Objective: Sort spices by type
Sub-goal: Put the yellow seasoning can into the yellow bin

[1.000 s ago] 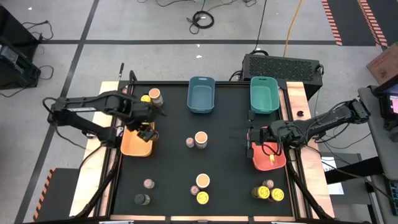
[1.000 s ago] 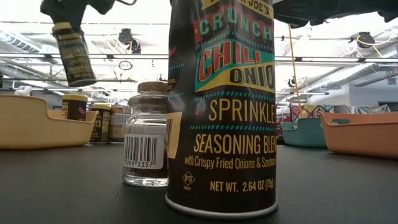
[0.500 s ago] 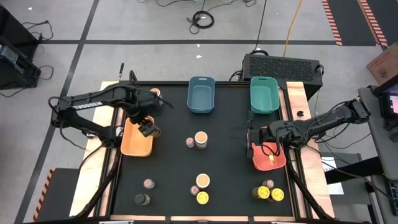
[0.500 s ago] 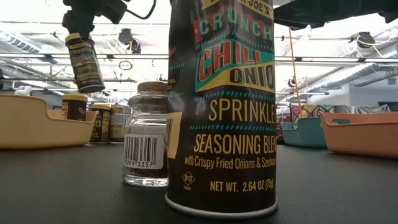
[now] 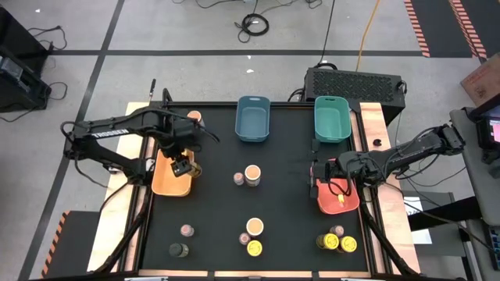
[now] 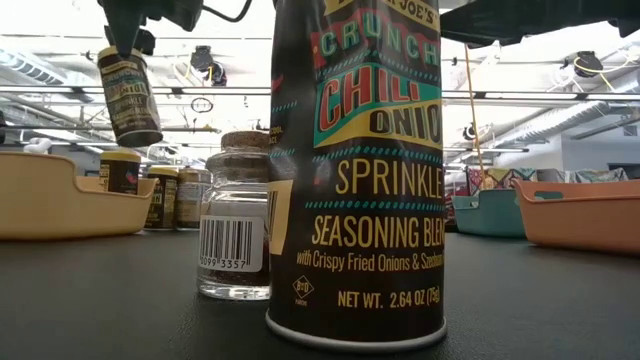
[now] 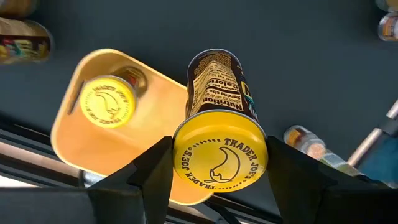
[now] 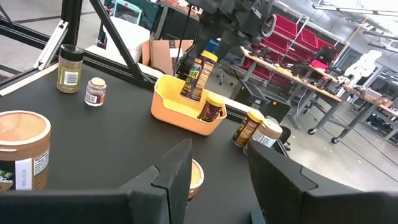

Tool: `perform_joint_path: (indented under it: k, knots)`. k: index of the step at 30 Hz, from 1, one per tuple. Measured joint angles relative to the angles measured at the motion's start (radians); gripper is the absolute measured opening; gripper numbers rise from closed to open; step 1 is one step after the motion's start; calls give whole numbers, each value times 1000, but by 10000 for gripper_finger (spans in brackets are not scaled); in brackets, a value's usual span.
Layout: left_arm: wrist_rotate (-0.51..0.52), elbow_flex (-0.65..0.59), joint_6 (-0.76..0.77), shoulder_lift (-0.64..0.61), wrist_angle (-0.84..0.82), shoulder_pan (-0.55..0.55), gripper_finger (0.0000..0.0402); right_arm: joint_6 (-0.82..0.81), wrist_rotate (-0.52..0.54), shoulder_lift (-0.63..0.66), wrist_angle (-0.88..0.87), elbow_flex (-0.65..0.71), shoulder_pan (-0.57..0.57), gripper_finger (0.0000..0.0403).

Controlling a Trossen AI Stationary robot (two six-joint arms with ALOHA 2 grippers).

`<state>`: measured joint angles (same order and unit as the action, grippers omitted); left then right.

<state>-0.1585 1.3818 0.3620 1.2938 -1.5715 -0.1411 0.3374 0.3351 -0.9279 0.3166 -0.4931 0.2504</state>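
- Left gripper [image 7: 219, 163] has its fingers clamped on a yellow-lidded Trader Joe's jar [image 7: 219, 134], hanging in the air over the orange bin [image 5: 166, 180] at the table's left edge.
- One more yellow-lidded jar [image 7: 107, 102] is already sitting in that bin.
- Right gripper [image 5: 319, 179] hangs by the red bin [image 5: 341, 203] on the right side, fingers a little apart, nothing in them.
- Rest of the jars are scattered on the table [image 5: 289, 226]: a peach-topped jar [image 5: 252, 173] mid-table, two yellow-lidded ones [image 5: 341, 243] near the front right corner, a dark olive one [image 5: 179, 250] front left.

Four bins [image 5: 252, 119], about a dozen spice jars [image 5: 252, 175].
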Motion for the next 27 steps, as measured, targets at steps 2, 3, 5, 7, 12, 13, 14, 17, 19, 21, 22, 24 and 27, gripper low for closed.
perform_joint_path:
  k: [2,3,5,7,12,13,14,17,19,21,22,24,27]
  knots:
    - [-2,-11,19,-1,1,20,218,-1,0,0,-11,0,0,150]
    - [-2,-25,21,-4,2,31,218,-1,0,0,-17,0,0,150]
    - [-2,-67,23,-14,1,53,218,-3,0,0,-31,0,0,150]
    - [-2,-124,16,-16,-1,71,218,-9,0,0,-48,0,0,150]
    - [5,-216,-22,-19,-1,78,218,-11,4,0,-74,0,-3,150]
    - [13,-228,-28,-18,-1,78,218,-11,4,0,-73,0,-5,150]
    - [22,-236,-30,-17,-1,78,218,-11,4,0,-71,0,-8,150]
    - [46,-254,-54,-20,0,72,218,-6,5,0,-57,0,-23,150]
    - [62,-273,-64,-20,1,62,218,-2,5,0,-51,0,-33,150]
    - [64,-296,-80,-19,1,49,218,-3,5,0,-50,0,-44,150]
    - [64,-309,-81,-20,0,44,218,-3,4,0,-50,0,-48,150]
    - [65,-334,-85,-19,0,32,218,-9,5,0,-51,0,-50,150]
    - [66,-368,-98,-19,-1,15,218,-10,4,0,-52,0,-50,150]
